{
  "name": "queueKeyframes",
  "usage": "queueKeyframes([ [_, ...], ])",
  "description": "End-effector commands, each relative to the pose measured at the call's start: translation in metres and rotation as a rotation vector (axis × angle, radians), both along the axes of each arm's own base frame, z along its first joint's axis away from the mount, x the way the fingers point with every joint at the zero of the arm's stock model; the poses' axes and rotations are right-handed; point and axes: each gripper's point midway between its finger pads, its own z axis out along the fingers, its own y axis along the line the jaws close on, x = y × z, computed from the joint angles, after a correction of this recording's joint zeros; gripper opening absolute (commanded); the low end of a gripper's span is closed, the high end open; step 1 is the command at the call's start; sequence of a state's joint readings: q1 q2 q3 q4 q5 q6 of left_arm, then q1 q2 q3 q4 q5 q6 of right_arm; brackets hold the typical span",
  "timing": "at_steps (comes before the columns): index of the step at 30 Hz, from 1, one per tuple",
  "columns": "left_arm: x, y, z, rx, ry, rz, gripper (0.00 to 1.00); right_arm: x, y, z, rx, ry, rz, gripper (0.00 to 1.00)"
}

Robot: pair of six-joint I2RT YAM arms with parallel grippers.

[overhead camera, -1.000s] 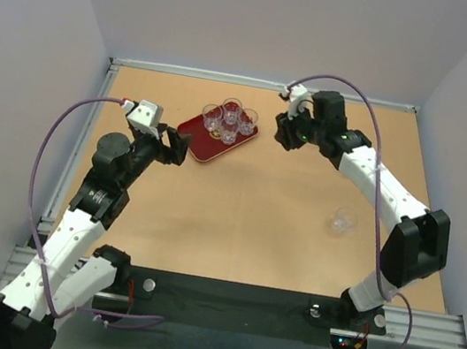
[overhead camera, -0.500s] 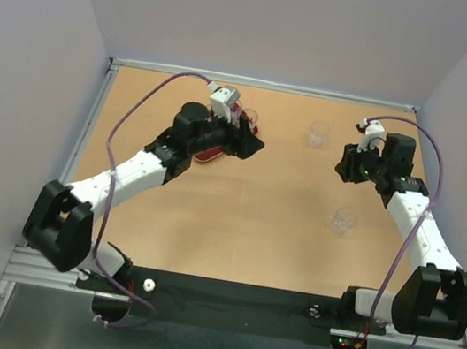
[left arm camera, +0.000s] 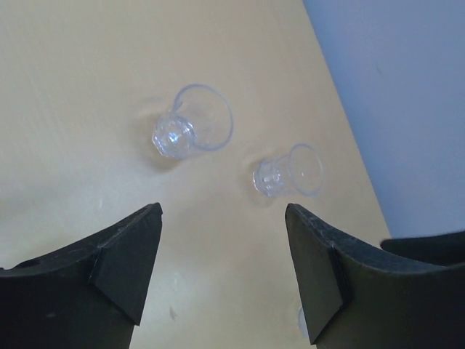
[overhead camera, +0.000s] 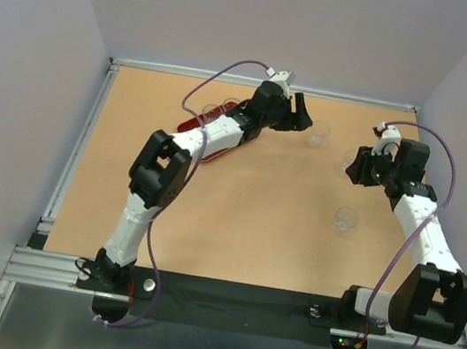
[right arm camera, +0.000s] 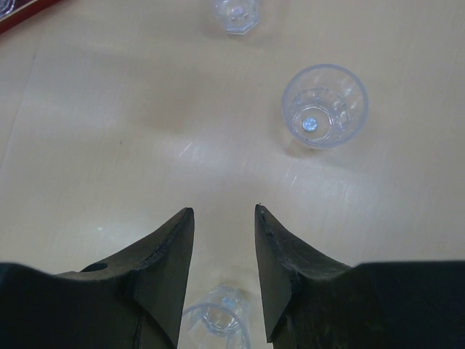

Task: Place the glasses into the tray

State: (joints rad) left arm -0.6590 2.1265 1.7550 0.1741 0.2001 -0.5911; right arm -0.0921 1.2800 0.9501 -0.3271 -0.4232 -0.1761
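Top external view: nearest, a stray glass [overhead camera: 345, 220] stood on the table [overhead camera: 233, 228]. Beyond it, the right gripper [overhead camera: 354, 164] hung narrow and empty. Farther, just past the tray [overhead camera: 208, 153], the left gripper [overhead camera: 304, 115] was spread wide toward the far glass [overhead camera: 318, 135], likely to grasp it.

The dark-red tray [overhead camera: 191, 124] lies flat in the upper middle-left of the top view. It is largely covered, and only part of its rim shows. At least four clear glasses [overhead camera: 211, 113] stand upright on it. Further right, a loose glass [overhead camera: 317, 135] stands upright on the bare tabletop [overhead camera: 235, 220]. A second glass [left arm camera: 290, 171] stands near it on its right. A third glass [overhead camera: 344, 220] stands alone, well below both in the frame. In the right wrist view, a fourth glass [right arm camera: 236, 13] stands at the top edge, right of the tray's red corner. All are short, round, transparent and empty.
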Motion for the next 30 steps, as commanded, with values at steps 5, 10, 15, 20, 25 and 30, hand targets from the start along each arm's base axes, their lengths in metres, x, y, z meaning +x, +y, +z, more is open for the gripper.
queueKeyframes([
  [5, 0.036, -0.033, 0.011, -0.018, -0.013, 0.073, 0.78, 0.006, -0.007, 0.016, 0.03, -0.071, -0.024, 0.45],
  [10, 0.053, -0.055, -0.008, -0.037, -0.02, 0.061, 0.75, 0.007, -0.011, 0.016, 0.037, -0.068, -0.036, 0.45],
  [15, 0.066, -0.056, -0.033, -0.018, -0.011, 0.11, 0.74, 0.007, -0.012, 0.016, 0.045, -0.067, -0.034, 0.45],
  [20, 0.073, -0.053, -0.045, 0.008, -0.027, 0.141, 0.73, 0.006, -0.01, 0.015, 0.056, -0.063, -0.026, 0.45],
  [25, 0.077, -0.059, -0.056, 0.001, -0.026, 0.13, 0.72, 0.006, -0.008, 0.014, 0.062, -0.061, -0.015, 0.45],
  [30, 0.082, -0.06, -0.061, -0.003, -0.029, 0.143, 0.71, 0.006, -0.008, 0.014, 0.061, -0.059, -0.016, 0.45],
])
